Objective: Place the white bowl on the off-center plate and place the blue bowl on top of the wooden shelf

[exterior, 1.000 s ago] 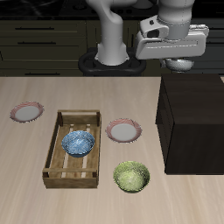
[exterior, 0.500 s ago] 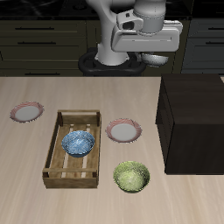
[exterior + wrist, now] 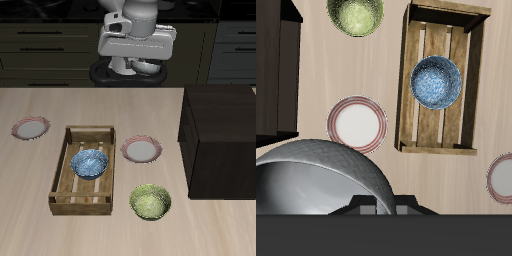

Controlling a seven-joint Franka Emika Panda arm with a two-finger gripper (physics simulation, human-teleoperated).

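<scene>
Carrying white bowl point(image 3: 318, 180), apparently clamped in gripper point(image 3: 381, 206) fingers, is best done level & high til centred over off-center plate point(image 3: 30, 127), far-side of crate point(image 3: 84, 168).

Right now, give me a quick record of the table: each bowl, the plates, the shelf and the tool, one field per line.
blue bowl: inside the slatted crate
yellow-green bowl: on the table, near the front edge
white bowl: close under the wrist camera, apparently held
plates: one beside the crate, one apart from it; both empty
wooden shelf: top bare
tool: raised near the table's back; fingertips visible at the white bowl's rim
</scene>
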